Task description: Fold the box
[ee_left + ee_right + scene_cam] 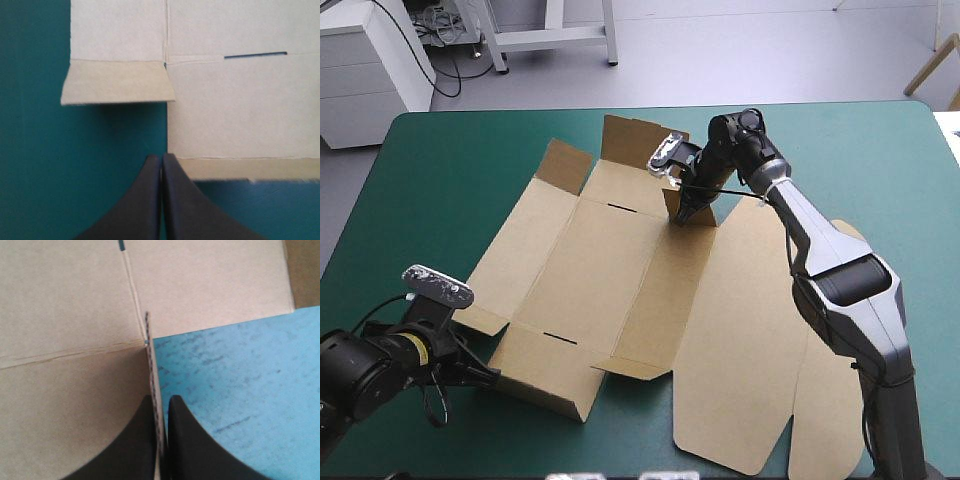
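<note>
One flap [704,214] of the box [610,270] — pinched by the right hand [683,216].

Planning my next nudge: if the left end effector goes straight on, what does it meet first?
Probably the small flap of the box, straight ahead of the shut left end effector; depth is unclear.

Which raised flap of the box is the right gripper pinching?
The small upright flap at the far edge, beside the lid panel; the right gripper is shut on it. The other raised flaps stand free.
</note>
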`<action>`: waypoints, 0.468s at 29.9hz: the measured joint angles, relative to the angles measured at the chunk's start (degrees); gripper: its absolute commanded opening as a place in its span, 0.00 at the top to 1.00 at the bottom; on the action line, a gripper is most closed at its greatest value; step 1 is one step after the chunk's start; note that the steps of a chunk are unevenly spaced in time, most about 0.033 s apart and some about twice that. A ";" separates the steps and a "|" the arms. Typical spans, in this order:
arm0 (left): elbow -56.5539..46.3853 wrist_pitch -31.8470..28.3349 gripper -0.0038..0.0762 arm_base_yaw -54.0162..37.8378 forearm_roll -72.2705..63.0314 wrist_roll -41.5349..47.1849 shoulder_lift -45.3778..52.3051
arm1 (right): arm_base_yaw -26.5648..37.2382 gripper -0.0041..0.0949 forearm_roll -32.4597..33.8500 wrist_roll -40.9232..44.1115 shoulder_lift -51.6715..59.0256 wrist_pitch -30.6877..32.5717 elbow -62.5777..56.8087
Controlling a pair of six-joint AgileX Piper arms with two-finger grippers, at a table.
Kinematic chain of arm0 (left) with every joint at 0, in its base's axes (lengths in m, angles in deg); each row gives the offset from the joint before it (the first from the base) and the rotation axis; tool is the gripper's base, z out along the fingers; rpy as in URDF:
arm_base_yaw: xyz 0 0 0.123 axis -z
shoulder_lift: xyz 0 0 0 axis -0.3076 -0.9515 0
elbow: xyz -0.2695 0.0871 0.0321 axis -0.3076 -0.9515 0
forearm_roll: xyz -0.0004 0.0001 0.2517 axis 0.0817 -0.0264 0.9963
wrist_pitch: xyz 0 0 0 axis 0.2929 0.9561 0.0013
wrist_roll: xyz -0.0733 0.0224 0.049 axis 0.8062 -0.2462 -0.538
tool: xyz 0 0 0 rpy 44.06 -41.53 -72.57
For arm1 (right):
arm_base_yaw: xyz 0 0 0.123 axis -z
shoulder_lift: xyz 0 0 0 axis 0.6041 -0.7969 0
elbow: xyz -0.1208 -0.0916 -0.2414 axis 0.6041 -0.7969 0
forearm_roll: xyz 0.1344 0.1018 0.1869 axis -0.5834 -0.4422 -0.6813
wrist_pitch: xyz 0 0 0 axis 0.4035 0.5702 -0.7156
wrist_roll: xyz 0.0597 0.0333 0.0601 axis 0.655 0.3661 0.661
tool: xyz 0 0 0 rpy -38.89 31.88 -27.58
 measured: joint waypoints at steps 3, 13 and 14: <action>0.00 0.00 0.96 0.00 0.06 0.00 0.00 | -0.07 0.98 0.26 -0.73 0.00 -0.90 0.00; 0.00 0.00 0.96 0.00 0.18 0.04 0.00 | -0.01 0.98 -0.80 -11.34 -0.05 -2.75 0.00; 0.00 0.00 0.96 0.00 0.23 0.04 0.00 | -0.01 0.98 -1.12 -12.48 -0.05 -2.87 0.00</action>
